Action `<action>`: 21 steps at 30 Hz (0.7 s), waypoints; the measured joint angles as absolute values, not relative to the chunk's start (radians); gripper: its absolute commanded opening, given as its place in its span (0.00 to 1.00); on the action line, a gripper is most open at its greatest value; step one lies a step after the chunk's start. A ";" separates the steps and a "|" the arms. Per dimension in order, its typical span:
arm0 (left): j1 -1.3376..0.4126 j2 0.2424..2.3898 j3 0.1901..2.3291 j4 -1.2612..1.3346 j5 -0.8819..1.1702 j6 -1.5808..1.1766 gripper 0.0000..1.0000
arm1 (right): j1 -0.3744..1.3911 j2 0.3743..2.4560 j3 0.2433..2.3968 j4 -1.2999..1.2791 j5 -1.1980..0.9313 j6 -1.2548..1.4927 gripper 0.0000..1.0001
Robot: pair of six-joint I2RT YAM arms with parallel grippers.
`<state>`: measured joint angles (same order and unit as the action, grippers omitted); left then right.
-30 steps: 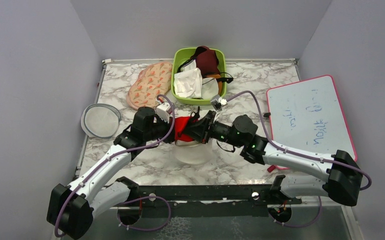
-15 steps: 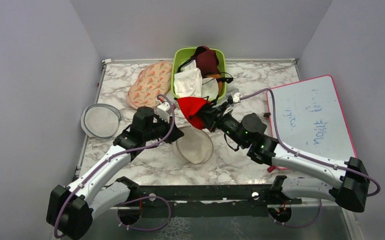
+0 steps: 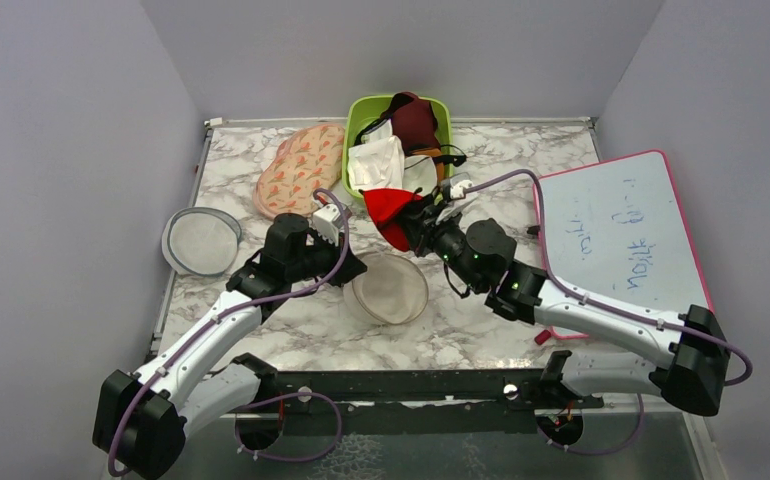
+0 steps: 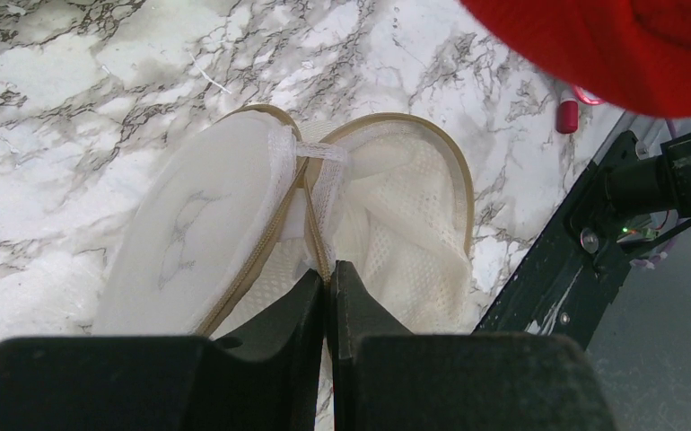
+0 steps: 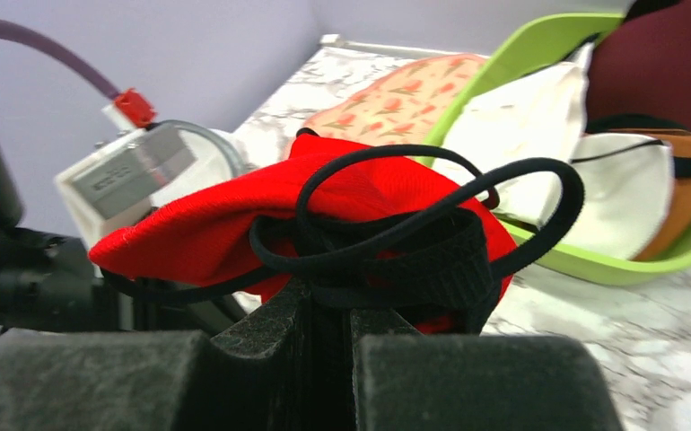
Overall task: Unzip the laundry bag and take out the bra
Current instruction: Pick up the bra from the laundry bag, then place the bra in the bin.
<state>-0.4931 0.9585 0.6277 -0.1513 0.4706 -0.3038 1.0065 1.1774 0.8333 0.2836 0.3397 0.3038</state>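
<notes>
The cream mesh laundry bag [image 3: 389, 288] hangs unzipped from my left gripper over the marble table, its two halves spread apart [image 4: 387, 215]. My left gripper [image 4: 328, 274] is shut on the bag's tan zip rim at its near edge. The red bra [image 3: 388, 212] with black straps hangs in the air, clear of the bag, just in front of the green bin. My right gripper [image 5: 328, 305] is shut on the bra [image 5: 234, 224], pinching its black band and straps. In the left wrist view a corner of the bra [image 4: 611, 54] shows at the top right.
A green bin [image 3: 366, 112] at the back holds white cloths and a dark maroon garment [image 3: 414, 118]. Pink floral pads [image 3: 301, 168] lie left of it. A flat round mesh disc [image 3: 201, 242] sits at the far left. A pink-framed whiteboard [image 3: 616, 232] lies on the right.
My right gripper has lifted the bra out of the bag and carried it back towards the green bin. The bag hangs open. The left arm has stayed in place.
</notes>
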 measured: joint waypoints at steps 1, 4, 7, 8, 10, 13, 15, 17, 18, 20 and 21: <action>-0.493 0.958 0.628 -0.151 0.469 -0.304 0.04 | 1.007 1.170 0.833 0.271 0.360 0.300 0.01; -0.493 0.958 0.627 -0.154 0.451 -0.300 0.21 | 1.006 1.148 0.833 0.233 0.405 0.292 0.01; -0.493 0.952 0.628 -0.170 0.425 -0.297 0.40 | 0.989 1.131 0.831 0.220 0.419 0.289 0.01; -0.493 0.948 0.628 -0.177 0.415 -0.297 0.46 | 0.980 1.131 0.831 0.218 0.417 0.289 0.01; -0.492 0.931 0.628 -0.190 0.395 -0.294 0.55 | 0.947 1.139 0.831 0.209 0.409 0.290 0.01; -0.490 0.900 0.628 -0.205 0.363 -0.292 0.68 | 0.883 1.178 0.841 0.195 0.369 0.293 0.01; -0.488 0.878 0.628 -0.214 0.335 -0.292 0.72 | 0.833 1.232 0.873 0.173 0.323 0.299 0.01; -0.485 0.858 0.628 -0.219 0.309 -0.290 0.75 | 0.789 1.285 0.913 0.151 0.274 0.303 0.01; -0.484 0.849 0.628 -0.222 0.295 -0.289 0.75 | 0.768 1.314 0.940 0.139 0.249 0.306 0.01; -0.483 0.831 0.628 -0.228 0.271 -0.289 0.76 | 0.739 1.367 0.998 0.119 0.210 0.308 0.01; -0.481 0.823 0.628 -0.232 0.261 -0.289 0.76 | 0.726 1.393 1.026 0.115 0.194 0.307 0.01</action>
<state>-0.4812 0.8227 0.6281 -0.2321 0.2611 -0.2886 0.7261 1.3926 1.0256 0.1154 0.1936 0.3073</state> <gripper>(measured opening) 0.751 0.092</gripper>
